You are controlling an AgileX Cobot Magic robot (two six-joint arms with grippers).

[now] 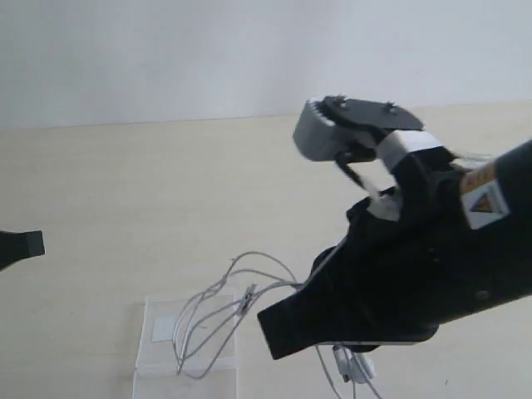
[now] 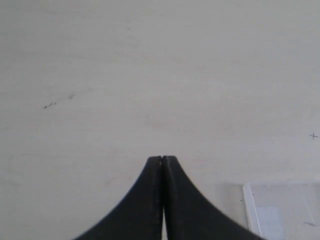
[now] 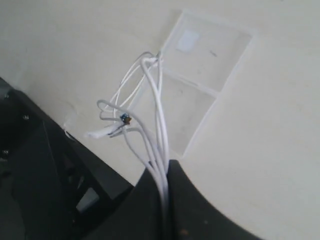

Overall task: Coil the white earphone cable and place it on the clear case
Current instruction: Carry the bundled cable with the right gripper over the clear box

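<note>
Pale wooden tabletop [image 1: 125, 191], white wall [image 1: 166, 50] behind.

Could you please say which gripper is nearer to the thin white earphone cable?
Right: the right gripper is shut on the thin white earphone cable; the left gripper sits shut, well apart from it.

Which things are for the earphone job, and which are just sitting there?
For the job:
- cable, pinched in the right gripper
- clear case

Just there:
- table
- wall
- left gripper, shut, holding nothing
</note>
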